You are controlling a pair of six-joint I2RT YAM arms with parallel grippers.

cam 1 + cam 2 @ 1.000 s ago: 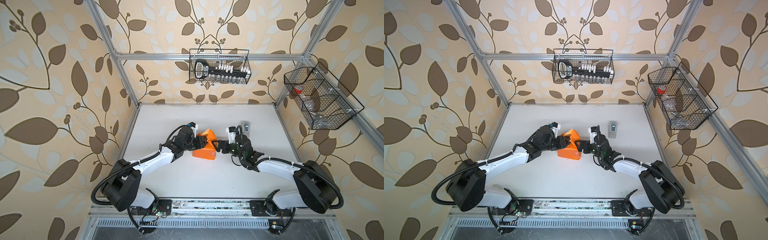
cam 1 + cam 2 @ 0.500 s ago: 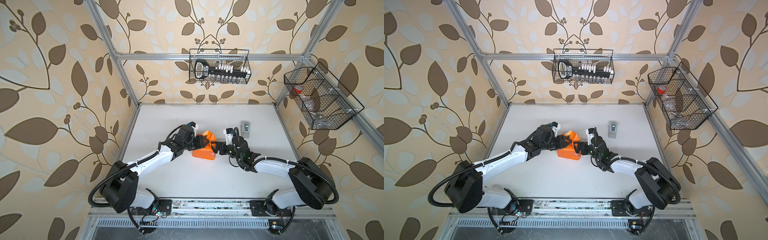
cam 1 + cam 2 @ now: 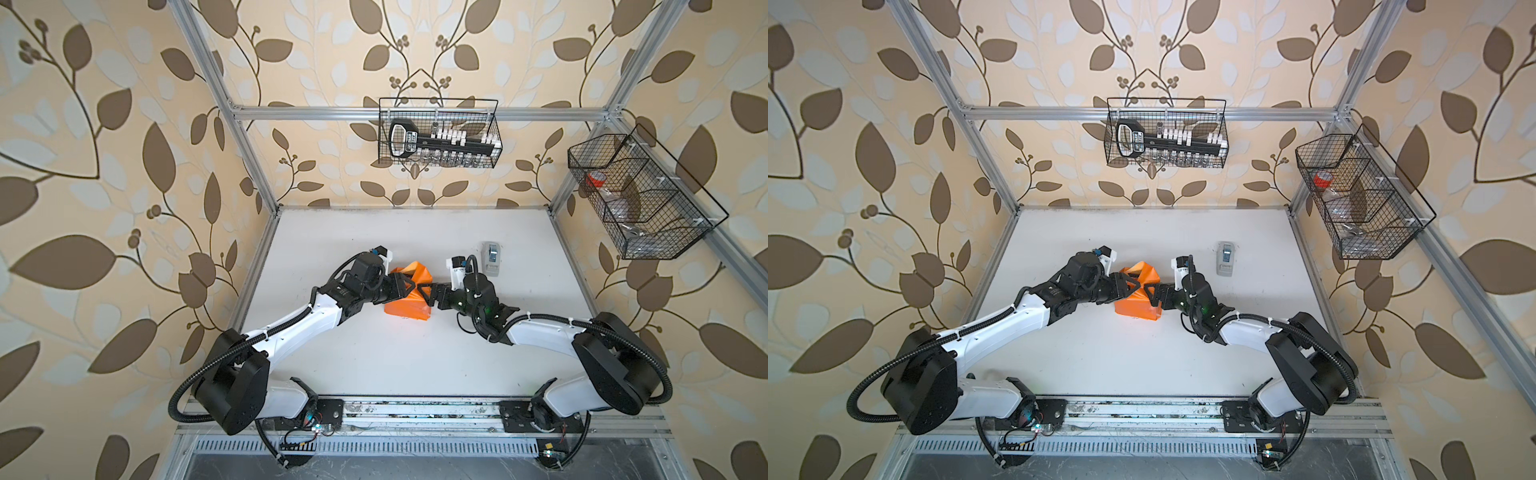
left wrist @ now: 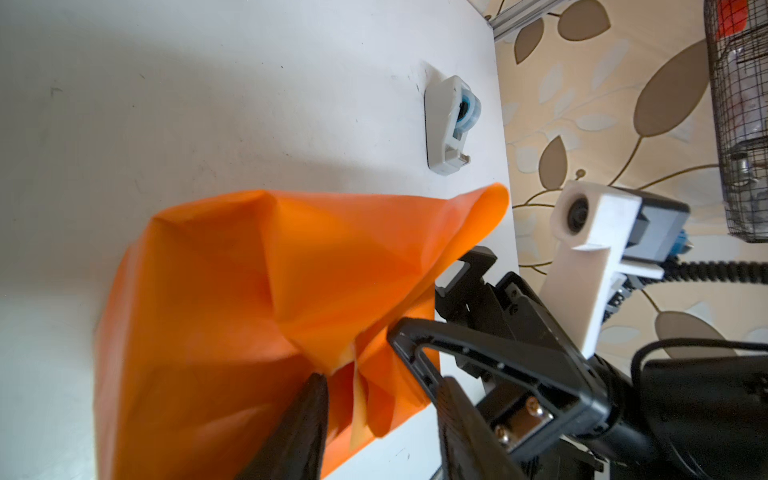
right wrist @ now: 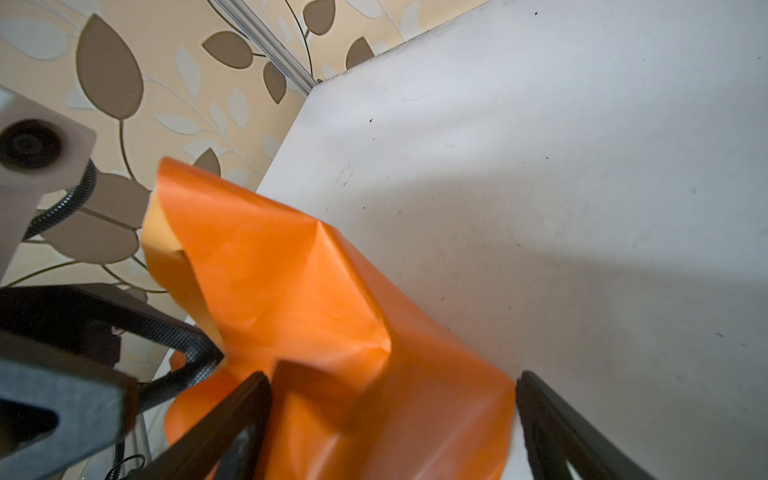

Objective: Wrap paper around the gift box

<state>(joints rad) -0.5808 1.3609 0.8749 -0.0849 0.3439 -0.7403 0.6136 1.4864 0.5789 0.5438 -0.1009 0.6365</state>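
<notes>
At the centre of both top views, on the flat white table [image 3: 415, 365] [image 3: 1100, 357], the bright orange sheet of thin wrapping paper [image 3: 401, 311] [image 3: 1136, 305] stands folded into a crumpled, boxy parcel. One flap is raised on the side toward the back wall. The gift box is hidden beneath the paper. The left gripper [image 3: 409, 286] [image 3: 1133, 286] reaches the parcel's top from the left of the frame. The right gripper [image 3: 426, 293] [image 3: 1152, 293] reaches it from the right, and the two sets of tips are very close together. A small grey-white plastic tape dispenser [image 3: 490, 259] [image 3: 1225, 258] lies right of centre, apart from the paper. Two black wire baskets [image 3: 438, 137] [image 3: 640, 199] hang on the back and right walls.

In the left wrist view, the left gripper [image 4: 382, 380] has its dark fingers [image 4: 299, 428] partly apart with a loose fold of the paper [image 4: 249, 291] between them. One tip touches the fold; whether it is pinched cannot be told. The right gripper [image 4: 436, 295] stands spread against the paper's far edge. The tape dispenser [image 4: 446, 124] lies on the table beyond.

In the right wrist view, the right gripper [image 5: 392, 378] has its jaws wide, with one finger on each side of the paper-covered end [image 5: 311, 299]. Whether they press it cannot be told. One of the left gripper's fingers [image 5: 183, 332] meets the paper on the opposite side.
</notes>
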